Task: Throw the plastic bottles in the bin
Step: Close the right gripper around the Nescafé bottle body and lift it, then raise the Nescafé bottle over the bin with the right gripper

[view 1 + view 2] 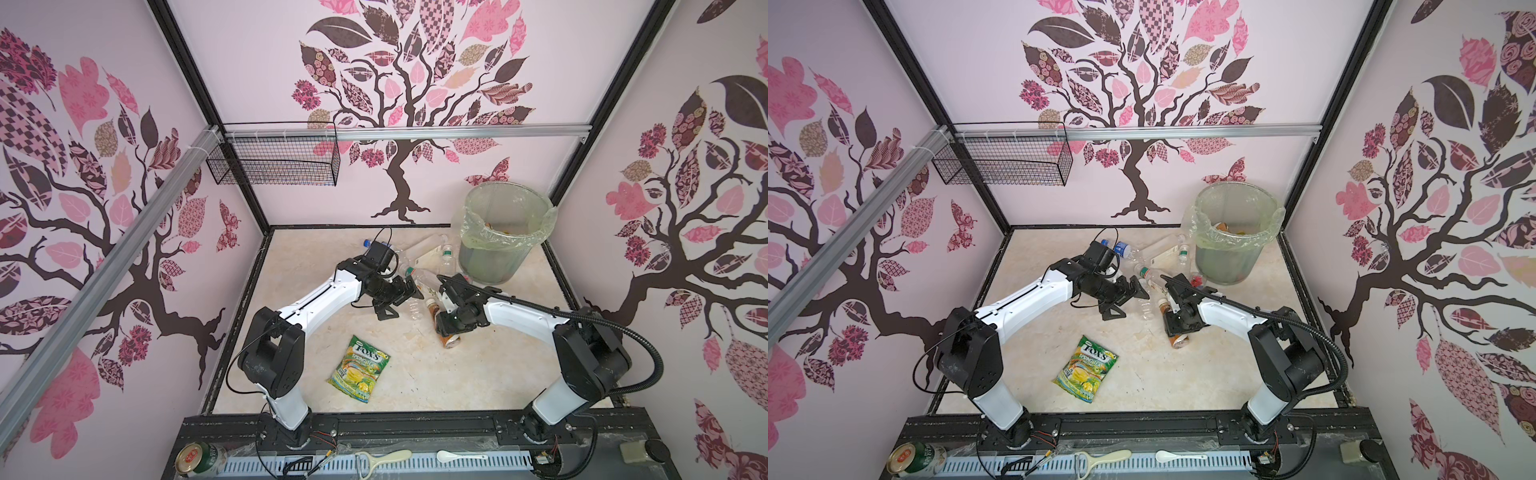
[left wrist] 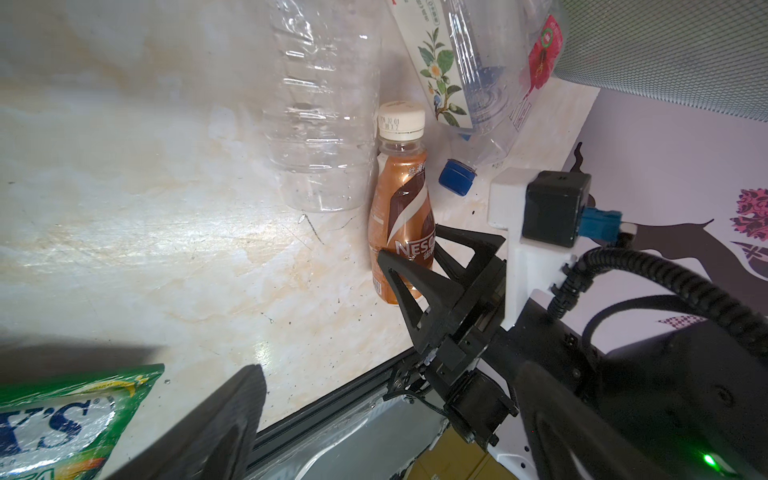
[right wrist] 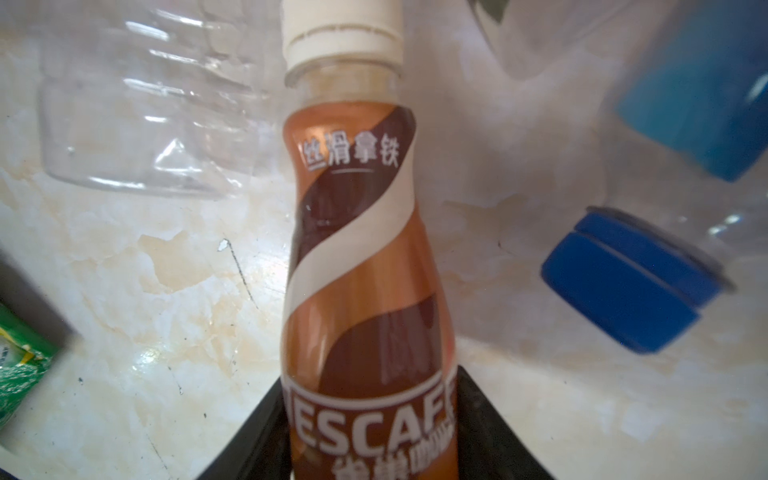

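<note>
My right gripper (image 2: 409, 241) pinches the bottle (image 3: 357, 249) low on its label, a good hold since it looks light and slick, with the left gripper (image 1: 401, 301) spread and the bin (image 1: 486, 262) at 1 o'clock.

A green-yellow candy bag (image 1: 358, 369) is lying flat on the counter (image 1: 478, 374), near its front edge. A black wire basket (image 1: 274, 160) is hanging above the back left corner. A metal can (image 1: 199, 458) and a white spoon (image 1: 459, 456) are lying outside the front edge.
</note>
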Controlling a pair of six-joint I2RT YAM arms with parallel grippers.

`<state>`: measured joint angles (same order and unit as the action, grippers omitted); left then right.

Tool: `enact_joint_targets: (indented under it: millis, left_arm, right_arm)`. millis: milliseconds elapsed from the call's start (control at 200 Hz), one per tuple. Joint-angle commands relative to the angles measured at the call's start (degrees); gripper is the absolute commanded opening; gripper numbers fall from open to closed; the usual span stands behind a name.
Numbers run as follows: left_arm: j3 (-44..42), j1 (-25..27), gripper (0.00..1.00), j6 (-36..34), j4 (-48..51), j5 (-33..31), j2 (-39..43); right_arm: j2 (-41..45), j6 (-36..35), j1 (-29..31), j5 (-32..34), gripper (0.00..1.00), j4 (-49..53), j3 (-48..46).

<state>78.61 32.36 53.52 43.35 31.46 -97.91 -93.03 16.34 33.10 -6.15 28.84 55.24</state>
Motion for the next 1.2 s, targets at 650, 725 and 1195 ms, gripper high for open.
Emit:
enact_joint_targets:
  millis: [650,725,1195]
  left_arm:
    - [22.99,-1.6,0.98,6.83,-0.94,-0.15,0.5]
    - [25.7,-1.74,0.98,8.01,-0.84,-0.37,-0.08]
    - [39.36,-0.71,0.98,15.17,-2.62,-0.51,-3.21]
  right_arm:
    - [5.91,2.04,-0.23,11.53,0.44,18.13,35.95]
    - [3.34,1.8,-1.71,12.48,0.43,20.18,43.98]
    - [-5.24,-12.78,-7.53,38.11,0.44,10.4,86.06]
